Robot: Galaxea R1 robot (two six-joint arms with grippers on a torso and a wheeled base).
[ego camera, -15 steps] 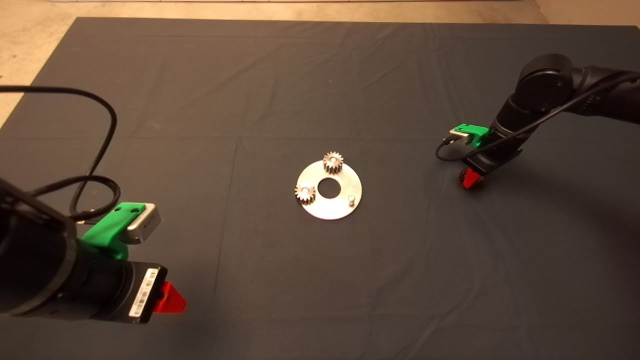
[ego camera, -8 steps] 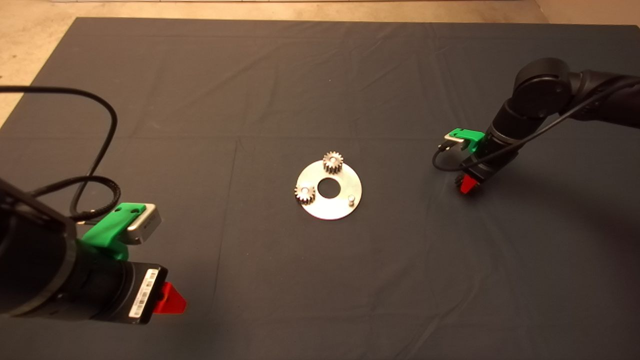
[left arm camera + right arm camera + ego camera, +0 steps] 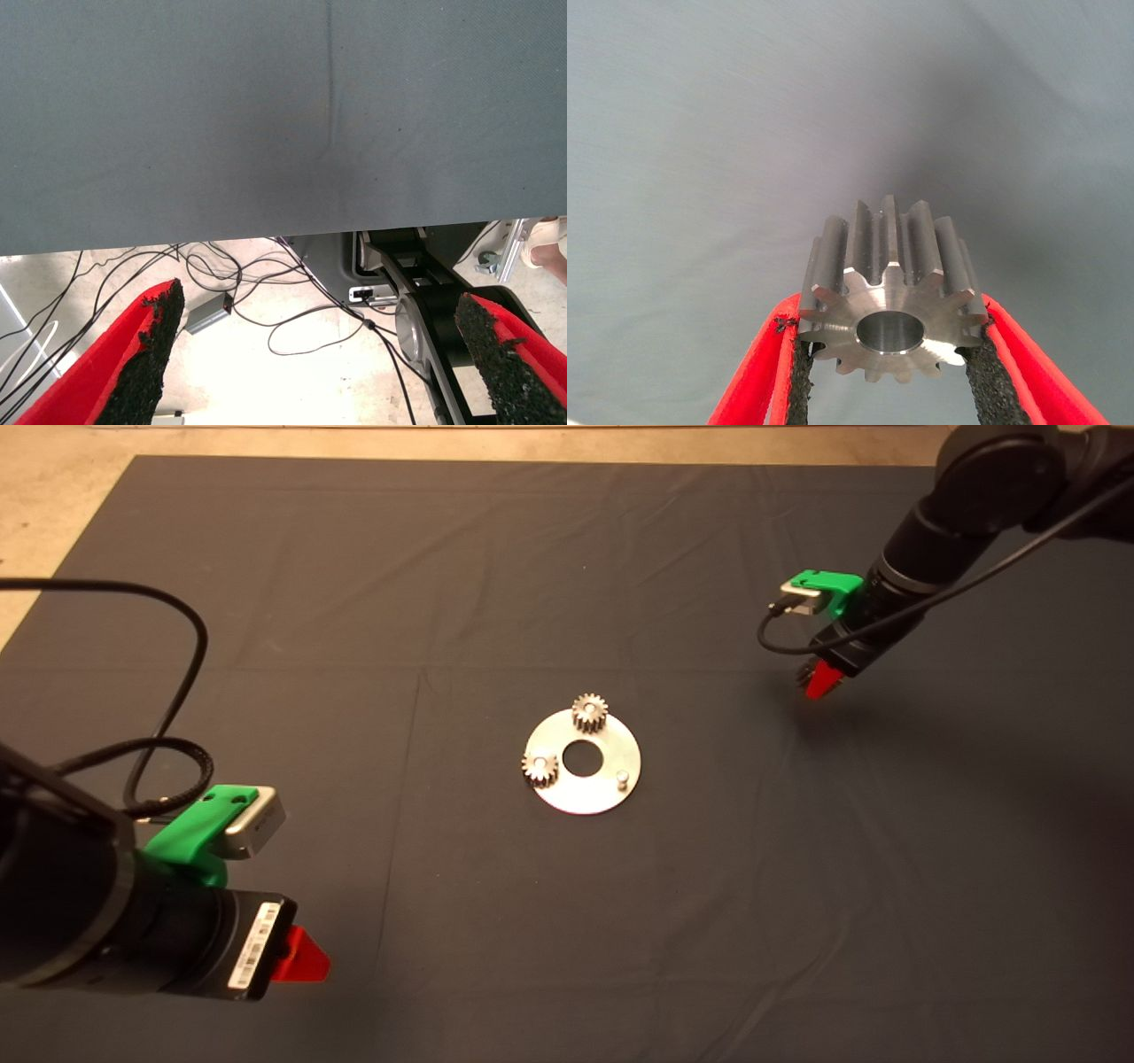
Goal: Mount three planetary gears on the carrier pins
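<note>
Right claw [image 3: 813, 681], far right above the desk, pinches your third small silver-grey toothed gear [image 3: 890, 292]. Misalign its bore with the bare short silver pin [image 3: 623, 778] and it may jam. Left claw [image 3: 323, 354] idles spread, near left.

Left gripper [image 3: 301, 955]: mostly hidden behind its wrist in head view. Third gear [image 3: 890, 297]: too small to discern there. Shoe [image 3: 547, 243]: cut off by edge.

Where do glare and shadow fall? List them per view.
Head view: the disc gleams; soft shadow on the mat beside the right gripper. Right wrist view: a glint on the held gear, shadow beyond it. Left wrist view: bright floor past the parked left gripper.
</note>
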